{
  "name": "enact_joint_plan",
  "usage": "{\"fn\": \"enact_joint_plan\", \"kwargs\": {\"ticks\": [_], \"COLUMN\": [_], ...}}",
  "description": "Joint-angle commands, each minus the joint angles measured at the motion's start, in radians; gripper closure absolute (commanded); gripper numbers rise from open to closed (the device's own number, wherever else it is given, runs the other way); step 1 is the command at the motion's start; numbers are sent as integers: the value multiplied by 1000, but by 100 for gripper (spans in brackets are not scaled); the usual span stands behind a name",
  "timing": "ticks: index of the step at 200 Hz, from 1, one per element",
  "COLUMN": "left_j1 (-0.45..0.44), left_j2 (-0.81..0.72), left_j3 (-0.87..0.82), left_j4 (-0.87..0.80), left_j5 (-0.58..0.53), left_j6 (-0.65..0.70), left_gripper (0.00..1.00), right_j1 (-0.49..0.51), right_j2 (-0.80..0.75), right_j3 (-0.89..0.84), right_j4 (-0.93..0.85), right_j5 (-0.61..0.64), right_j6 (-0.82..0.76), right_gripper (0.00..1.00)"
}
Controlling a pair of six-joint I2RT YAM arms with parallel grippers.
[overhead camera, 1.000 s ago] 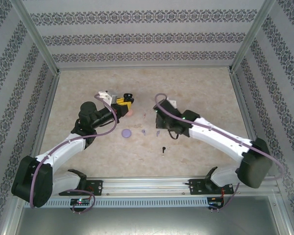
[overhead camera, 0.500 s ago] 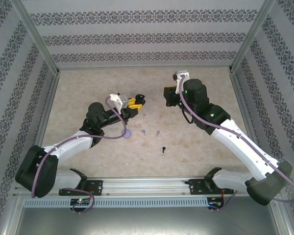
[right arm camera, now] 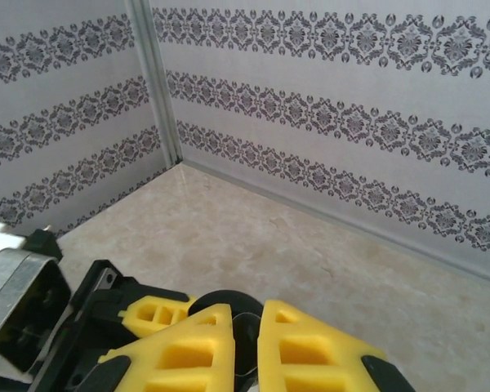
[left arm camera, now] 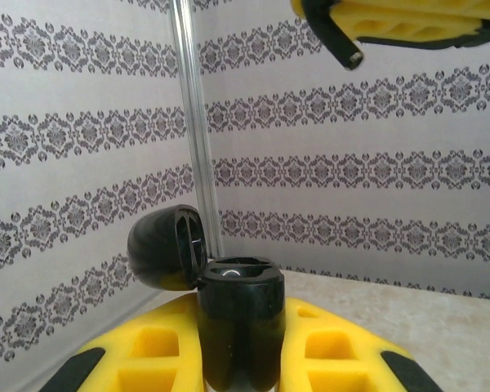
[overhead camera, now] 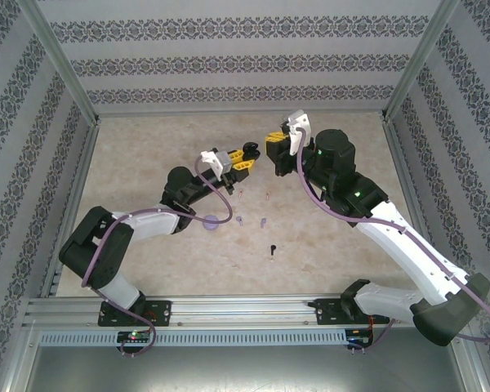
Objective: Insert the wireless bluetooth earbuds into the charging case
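Note:
My left gripper (overhead camera: 245,158) is raised over the back middle of the table, shut on a black charging case (left arm camera: 238,314) that stands upright with its lid (left arm camera: 165,249) swung open to the left. My right gripper (overhead camera: 272,149) hovers just right of it and a little above, shut on a black earbud whose stem (left arm camera: 345,47) pokes out below its yellow fingers (left arm camera: 408,18). In the right wrist view, the earbud (right arm camera: 249,347) sits dark between the nearly closed pads, with the open lid (right arm camera: 216,304) just beneath.
On the table below lie two pale pink earbuds (overhead camera: 242,194), two purple earbuds (overhead camera: 239,220) and one black earbud (overhead camera: 273,249). A round purple case (overhead camera: 211,220) sits by the left forearm. Patterned walls enclose the table.
The right gripper rose from the table beside the earbuds and swung back; the left gripper carried the black case up and to the right. The two are now close, but still apart.

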State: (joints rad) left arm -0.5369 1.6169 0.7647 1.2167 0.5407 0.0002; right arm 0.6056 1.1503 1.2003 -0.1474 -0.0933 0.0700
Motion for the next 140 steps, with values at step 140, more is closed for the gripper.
{"fn": "enact_joint_plan", "kwargs": {"ticks": [140], "left_j1": [-36], "left_j2": [54], "left_j3": [93], "left_j4": [175], "left_j5": [86], "left_j6": [-76], "left_gripper": [100], "right_j1": [-5], "right_j2": [-8], "right_j3": [-44], "right_j4": [75], "right_j5": [-68], "right_j6": [11], "right_gripper": [90]}}
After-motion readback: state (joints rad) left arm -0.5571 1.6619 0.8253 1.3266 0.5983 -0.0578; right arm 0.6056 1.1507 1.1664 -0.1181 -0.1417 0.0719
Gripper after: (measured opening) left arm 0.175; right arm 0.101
